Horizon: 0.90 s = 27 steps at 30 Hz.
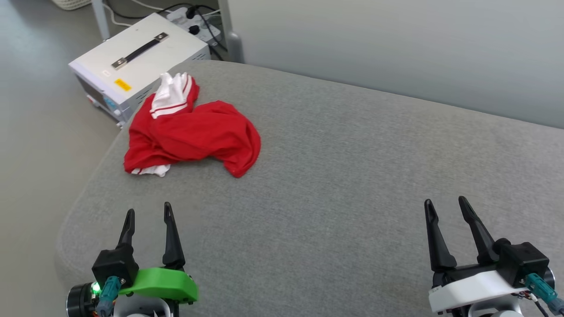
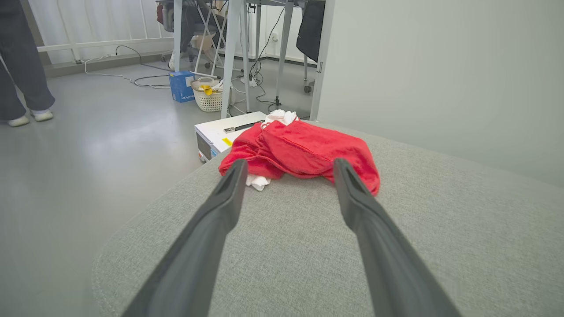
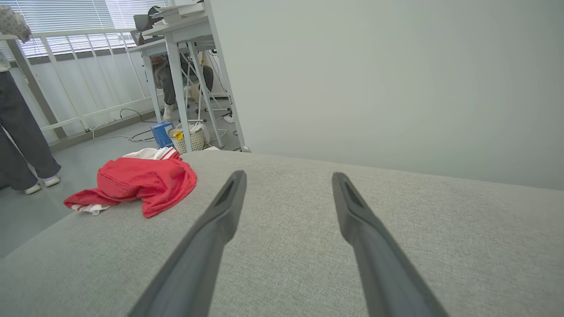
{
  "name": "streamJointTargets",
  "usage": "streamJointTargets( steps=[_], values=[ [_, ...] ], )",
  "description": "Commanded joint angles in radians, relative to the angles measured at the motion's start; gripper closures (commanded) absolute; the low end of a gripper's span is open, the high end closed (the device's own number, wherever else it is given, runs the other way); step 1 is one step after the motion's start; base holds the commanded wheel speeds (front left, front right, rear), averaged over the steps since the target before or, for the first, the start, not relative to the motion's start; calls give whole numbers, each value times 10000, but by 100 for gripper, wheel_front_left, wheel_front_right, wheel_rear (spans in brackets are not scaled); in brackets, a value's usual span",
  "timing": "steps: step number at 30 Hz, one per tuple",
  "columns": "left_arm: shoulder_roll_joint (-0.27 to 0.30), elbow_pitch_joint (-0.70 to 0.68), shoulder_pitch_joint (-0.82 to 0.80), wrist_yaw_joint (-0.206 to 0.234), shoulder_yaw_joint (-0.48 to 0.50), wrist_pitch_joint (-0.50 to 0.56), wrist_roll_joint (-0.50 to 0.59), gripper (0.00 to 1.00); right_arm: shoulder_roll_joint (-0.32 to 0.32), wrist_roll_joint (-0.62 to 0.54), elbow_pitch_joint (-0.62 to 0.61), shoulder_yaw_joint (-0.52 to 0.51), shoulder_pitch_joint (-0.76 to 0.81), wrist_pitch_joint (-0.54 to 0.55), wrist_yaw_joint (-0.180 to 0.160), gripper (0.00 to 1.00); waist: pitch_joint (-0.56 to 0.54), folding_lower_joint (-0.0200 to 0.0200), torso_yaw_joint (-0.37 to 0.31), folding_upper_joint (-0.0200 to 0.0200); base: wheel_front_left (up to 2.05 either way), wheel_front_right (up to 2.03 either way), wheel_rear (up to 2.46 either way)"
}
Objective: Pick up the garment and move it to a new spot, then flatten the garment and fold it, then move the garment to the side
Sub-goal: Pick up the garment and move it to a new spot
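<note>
Farthest off, ahead of the left pincer (image 1: 149,208) and down on the floor, a white woven basket (image 2: 208,94) holds something yellow, too small to name, with a blue carton (image 2: 181,86) just beside it. Nearer, a white equipment case (image 1: 139,66) with a black handle stands closed on the floor, against the far corner of the grey fabric-covered desk (image 1: 352,198).

Both pincers hover over the near edge of the desk. The left pincer's two dark fingers are spread wide, with nothing between them and nothing touching them. The right pincer (image 1: 445,201) is spread just as wide and also holds nothing.

The garment (image 1: 194,132) lies in a crumpled red heap on the desk, straight ahead of the left pincer and apart from it. It is well apart from the right pincer, ahead and to that pincer's left. The heap's long axis runs crosswise to the left pincer's fingers. One white sleeve (image 1: 172,94) with red stripes points away from the pincer toward the case, and a white hem edge (image 1: 152,171) shows at the heap's near left end.
</note>
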Motion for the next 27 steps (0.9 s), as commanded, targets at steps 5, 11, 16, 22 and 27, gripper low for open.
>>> streamJointTargets(
  steps=[5,11,16,22,27],
  values=[
    [-43,65,1,76,97,-57,-242,0,-18,-173,-89,78,-82,-51,-7,0,116,0,716,56,0,0,0],
    [-43,146,-15,54,137,-57,-296,0,-18,-201,-99,80,-67,-51,-7,0,123,0,1109,56,0,0,0],
    [-43,202,-22,7,222,-57,-364,0,-18,-193,-82,132,-83,-51,-7,0,122,0,1226,56,0,0,0],
    [-43,317,-306,-343,671,-57,-627,0,-18,-231,-150,224,-199,-51,-7,0,277,0,1137,56,0,0,0],
    [275,503,-1558,-1079,1507,-57,-403,0,-18,-483,-287,249,-411,-51,-7,0,716,0,969,56,0,0,0]
  ],
)
